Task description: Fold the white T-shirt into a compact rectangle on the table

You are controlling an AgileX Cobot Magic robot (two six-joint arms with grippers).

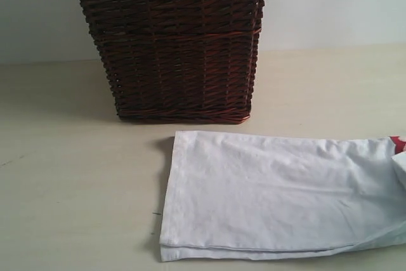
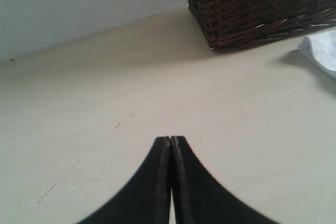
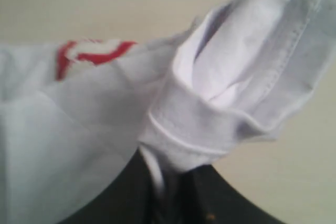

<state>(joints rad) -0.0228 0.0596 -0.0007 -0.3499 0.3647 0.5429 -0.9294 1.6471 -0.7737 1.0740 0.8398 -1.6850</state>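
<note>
The white T-shirt (image 1: 273,195) lies folded lengthwise on the pale table (image 1: 70,176), running off the right edge of the exterior view, with a bit of red lettering (image 1: 396,141) at that edge. No gripper shows in the exterior view. In the right wrist view my right gripper (image 3: 176,174) is shut on a bunched hem of the T-shirt (image 3: 236,87), which stands up lifted from the jaws; red lettering (image 3: 92,56) shows beyond. My left gripper (image 2: 170,139) is shut and empty above bare table (image 2: 105,93), apart from a corner of the shirt (image 2: 323,51).
A dark wicker basket (image 1: 171,42) with a lace-trimmed lining stands at the back of the table, just behind the shirt's left end. The same basket (image 2: 257,3) is ahead of my left gripper. A pale wall (image 1: 38,11) backs the table.
</note>
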